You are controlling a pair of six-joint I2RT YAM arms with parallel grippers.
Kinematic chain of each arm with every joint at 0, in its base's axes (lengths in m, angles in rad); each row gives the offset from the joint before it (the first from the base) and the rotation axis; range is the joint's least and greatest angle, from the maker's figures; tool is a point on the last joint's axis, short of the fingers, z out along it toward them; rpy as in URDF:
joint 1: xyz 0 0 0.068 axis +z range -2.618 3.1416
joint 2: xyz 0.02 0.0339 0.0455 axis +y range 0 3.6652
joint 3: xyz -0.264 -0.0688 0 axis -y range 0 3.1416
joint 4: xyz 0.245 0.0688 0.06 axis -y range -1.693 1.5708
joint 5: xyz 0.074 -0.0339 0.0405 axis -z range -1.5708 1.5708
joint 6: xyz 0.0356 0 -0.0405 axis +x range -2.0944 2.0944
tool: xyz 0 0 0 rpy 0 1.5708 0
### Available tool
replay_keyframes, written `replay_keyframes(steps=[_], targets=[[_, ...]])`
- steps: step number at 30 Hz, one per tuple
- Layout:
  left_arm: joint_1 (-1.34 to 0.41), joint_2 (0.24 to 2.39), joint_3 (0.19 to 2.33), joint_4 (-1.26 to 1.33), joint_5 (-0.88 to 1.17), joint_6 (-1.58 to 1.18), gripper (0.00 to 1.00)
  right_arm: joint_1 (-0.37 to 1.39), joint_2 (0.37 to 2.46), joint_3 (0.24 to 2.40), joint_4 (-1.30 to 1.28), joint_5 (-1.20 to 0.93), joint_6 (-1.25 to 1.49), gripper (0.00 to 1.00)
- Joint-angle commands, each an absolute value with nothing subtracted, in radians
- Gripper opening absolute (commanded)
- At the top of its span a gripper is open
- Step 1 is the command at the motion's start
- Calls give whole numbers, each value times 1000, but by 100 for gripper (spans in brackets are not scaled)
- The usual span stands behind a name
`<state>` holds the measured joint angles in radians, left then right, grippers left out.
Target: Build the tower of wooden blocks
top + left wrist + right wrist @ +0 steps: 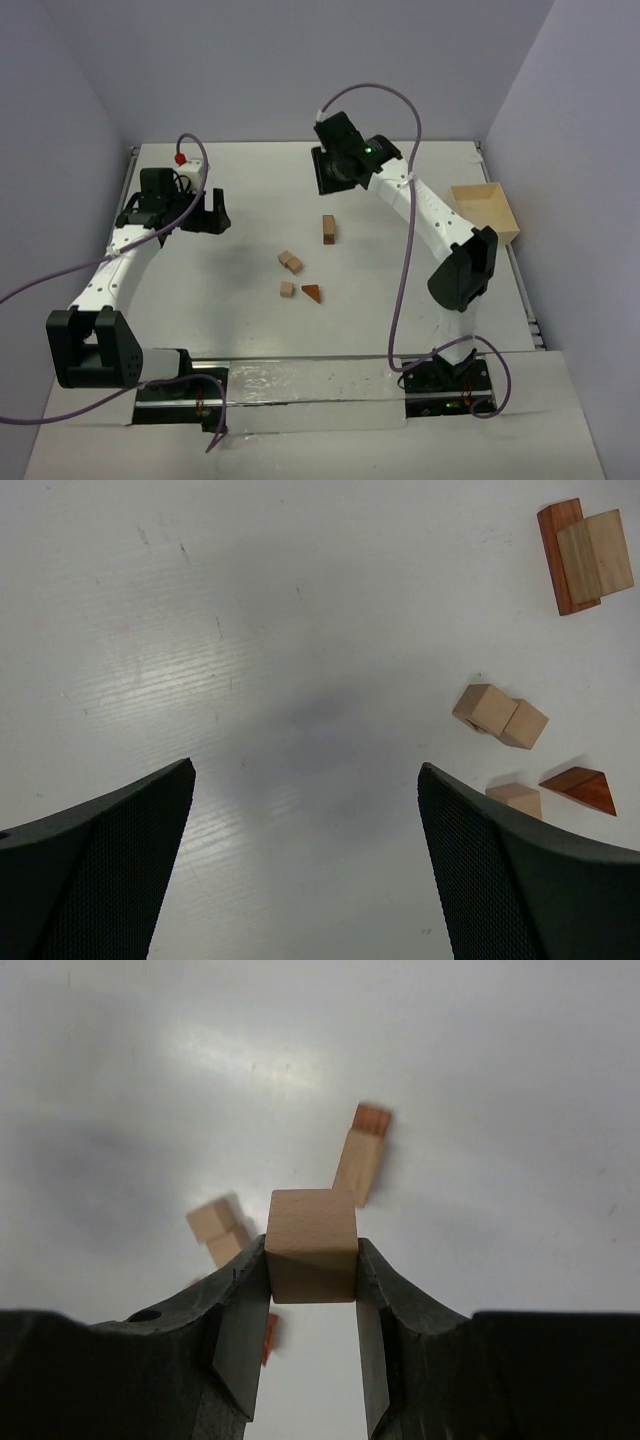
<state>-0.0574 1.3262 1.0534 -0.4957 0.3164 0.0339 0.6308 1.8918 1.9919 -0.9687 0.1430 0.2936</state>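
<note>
My right gripper (pixel 312 1265) is shut on a light tan cube (pixel 312 1235) and holds it well above the table, behind the tower; in the top view the gripper (pixel 336 170) hides the cube. The tower (pixel 329 229) is a short column of a tan block and a reddish-brown block; it also shows in the right wrist view (pixel 362 1160) and the left wrist view (pixel 585 555). Two touching tan cubes (pixel 290 262), one single tan cube (pixel 288 290) and a reddish-brown wedge (pixel 313 293) lie on the table. My left gripper (pixel 205 215) is open and empty (pixel 305 770), left of the blocks.
A large pale wooden box (pixel 485 212) stands at the right edge of the table, beside the right arm. The loose cubes (pixel 500 715), the single cube (pixel 516 798) and the wedge (pixel 580 788) lie well away from my left gripper, to its right.
</note>
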Motion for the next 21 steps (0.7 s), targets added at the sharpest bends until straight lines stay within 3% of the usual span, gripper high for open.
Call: replay_keyframes(steps=[1,13,21], targets=[[-61,1310,1068,-481,320,23,99,634,2052,2154,-1141,284,390,0],[-61,1298,1026,-462,315,23,99,613,2178,2200,-1147,254,409,0],[-61,1310,1037,-465,316,23,99,552,2221,2208,-1150,118,387,0]])
